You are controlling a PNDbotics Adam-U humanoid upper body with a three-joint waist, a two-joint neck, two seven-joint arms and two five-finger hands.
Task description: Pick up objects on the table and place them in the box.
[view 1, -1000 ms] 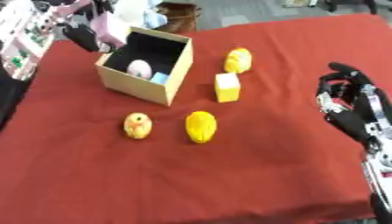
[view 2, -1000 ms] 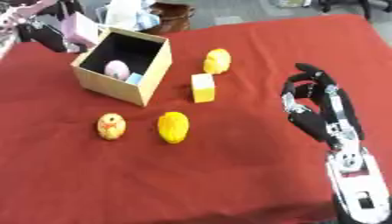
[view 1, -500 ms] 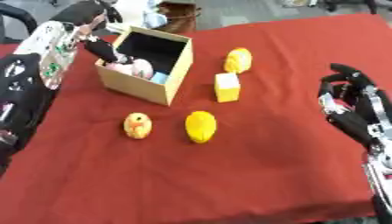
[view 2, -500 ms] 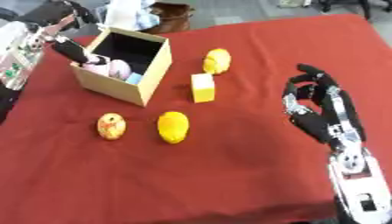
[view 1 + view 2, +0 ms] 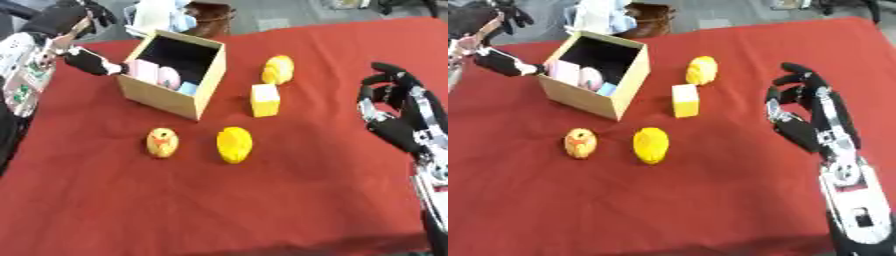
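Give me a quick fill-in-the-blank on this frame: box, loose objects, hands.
1. The tablecloth is ____ in colour.
2. The number of yellowish objects lying outside the box is ____.
3. The yellow cube sits to the ____ of the box in the view.
4. The right hand holds ____, while the left hand is at the box's left wall.

Missing words: red; four; right; nothing

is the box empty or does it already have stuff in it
Not empty. The open-topped box holds a pink block, a rounded pink thing and something light blue against its near wall.
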